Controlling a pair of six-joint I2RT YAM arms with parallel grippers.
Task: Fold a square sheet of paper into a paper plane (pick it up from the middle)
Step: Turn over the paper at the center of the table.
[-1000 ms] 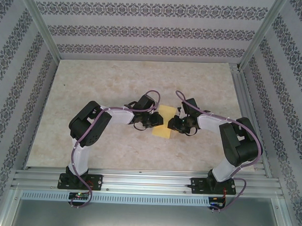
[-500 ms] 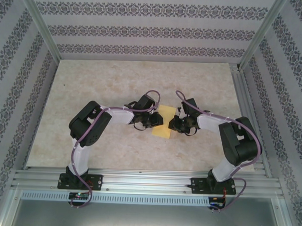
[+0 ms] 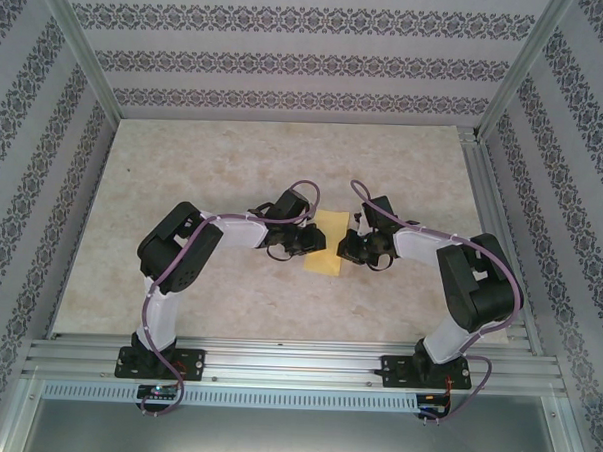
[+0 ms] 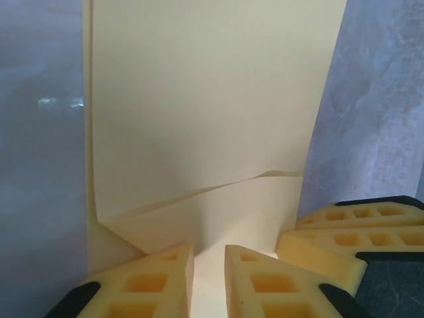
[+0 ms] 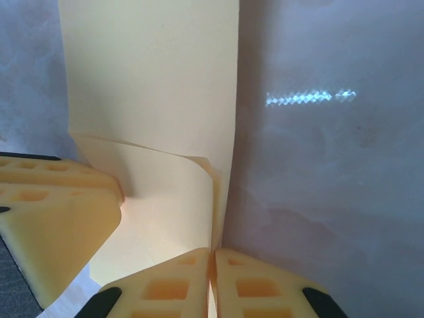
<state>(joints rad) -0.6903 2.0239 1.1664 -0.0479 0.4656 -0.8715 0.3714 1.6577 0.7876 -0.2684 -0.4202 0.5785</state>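
Early stage: square sheet of paper (image 3: 329, 242) between hands, one flap raised, no dart yet. Right hand (image 5: 213, 257) clamped on sheet edge; left hand (image 4: 209, 250) slightly apart.

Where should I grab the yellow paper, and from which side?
Probably its curled-up edge, coming from the side. The square sheet of paper lies thin on the table, so only a lifted edge gives fingers something to pinch. The right gripper is shut on that raised edge; the left gripper sits slightly open at the opposite edge.
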